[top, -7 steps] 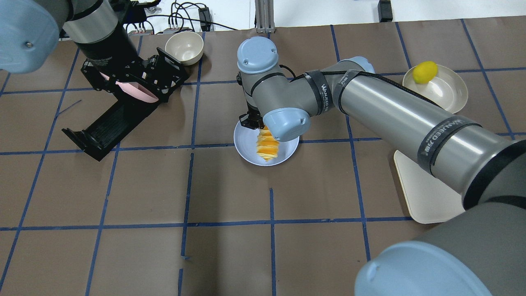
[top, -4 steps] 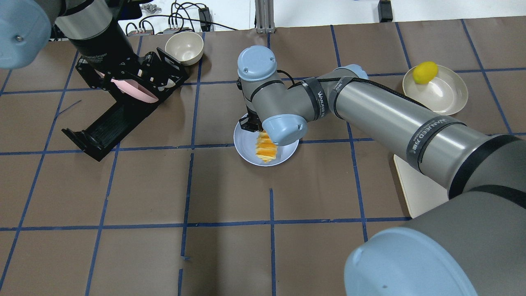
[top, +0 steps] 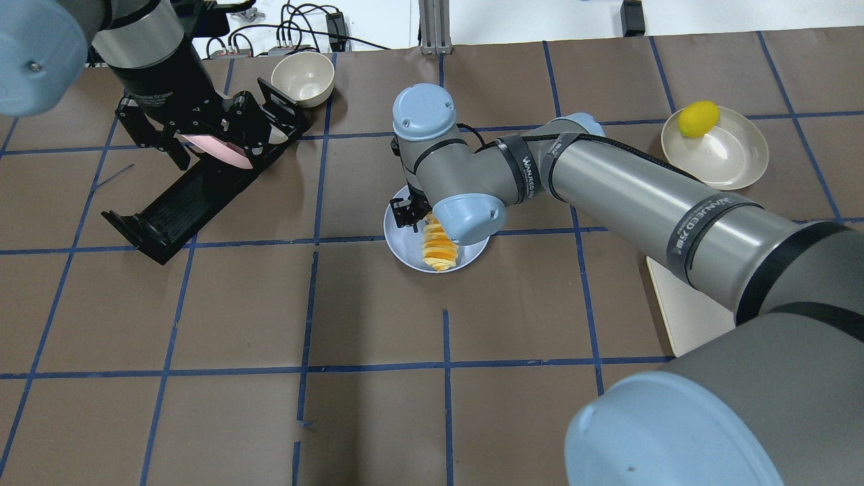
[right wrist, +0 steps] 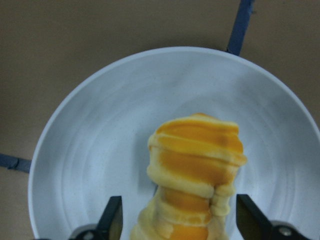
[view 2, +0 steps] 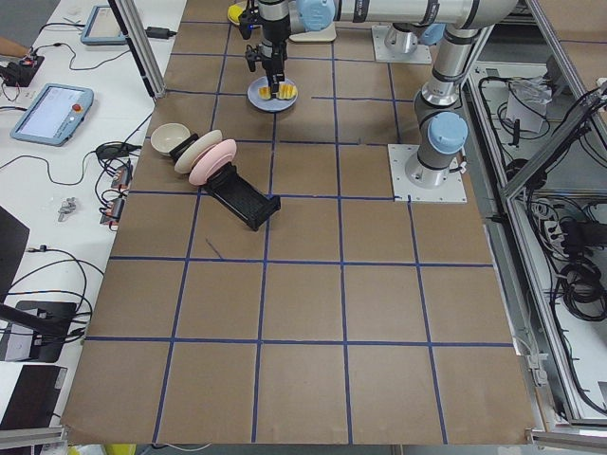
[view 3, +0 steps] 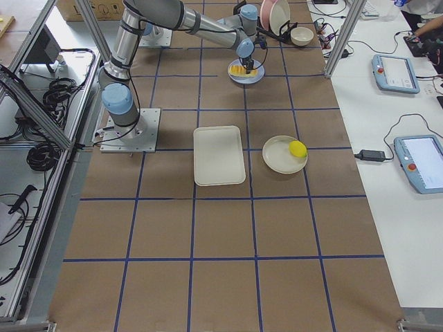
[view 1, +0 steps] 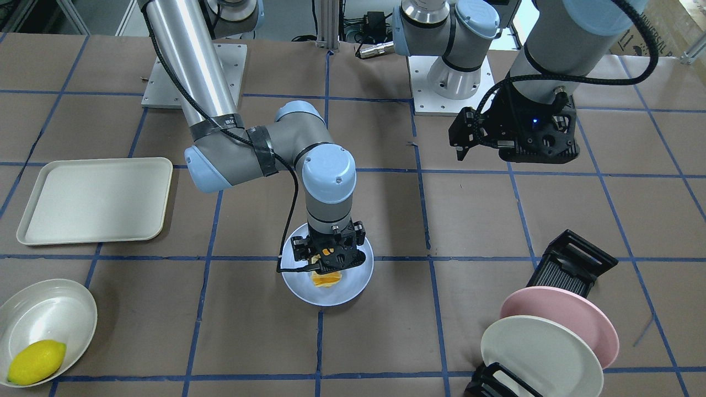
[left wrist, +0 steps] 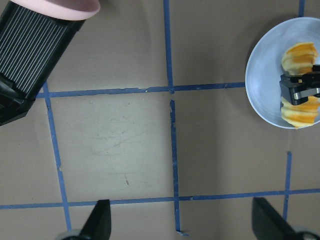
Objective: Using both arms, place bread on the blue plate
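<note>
Right end effector [right wrist: 179, 202] astride bread [right wrist: 195, 160], blue plate [right wrist: 90, 150] beneath, gaps only wrist-view

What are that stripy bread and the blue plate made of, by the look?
The bread: likely a soft foam or plastic toy, matte; its orange and cream ribs look too uniform. The blue plate: probably plastic or melamine, smooth with a dull sheen.

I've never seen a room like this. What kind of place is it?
Probably a robot lab. A left arm and a right arm are bolted to a blue-gridded table, with control tablets beside it.
</note>
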You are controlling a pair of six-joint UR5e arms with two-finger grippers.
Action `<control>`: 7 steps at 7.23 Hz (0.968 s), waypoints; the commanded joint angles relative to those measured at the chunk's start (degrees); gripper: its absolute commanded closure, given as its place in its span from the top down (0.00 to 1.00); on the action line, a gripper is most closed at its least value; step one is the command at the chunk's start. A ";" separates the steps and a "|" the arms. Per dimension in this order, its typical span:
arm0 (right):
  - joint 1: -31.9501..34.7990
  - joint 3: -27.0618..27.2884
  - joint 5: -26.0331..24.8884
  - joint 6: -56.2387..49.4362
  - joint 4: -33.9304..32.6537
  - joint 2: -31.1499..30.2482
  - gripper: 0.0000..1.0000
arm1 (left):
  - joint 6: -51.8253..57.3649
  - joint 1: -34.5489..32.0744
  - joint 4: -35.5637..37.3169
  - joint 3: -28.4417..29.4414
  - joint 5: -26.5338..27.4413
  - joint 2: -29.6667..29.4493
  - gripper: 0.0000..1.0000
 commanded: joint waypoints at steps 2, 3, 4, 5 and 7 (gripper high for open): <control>-0.95 -4.10 -1.33 -0.96 9.48 -8.49 1.00 | -1.32 -0.22 0.12 0.06 0.20 -0.06 1.00; -1.04 -4.99 -5.17 -2.01 10.31 -12.36 1.00 | -1.32 -0.22 0.12 0.07 0.20 -0.14 1.00; -0.95 -5.52 -5.55 -2.02 10.05 -15.09 1.00 | -1.06 -0.22 0.12 0.24 0.37 -0.15 1.00; -0.95 -5.53 -5.73 -1.94 9.96 -18.08 1.00 | -0.71 -0.22 0.12 0.85 0.37 -0.58 1.00; -6.63 -3.69 -4.86 -1.59 19.28 -27.12 1.00 | -0.53 -0.65 0.03 1.12 0.11 -0.50 1.00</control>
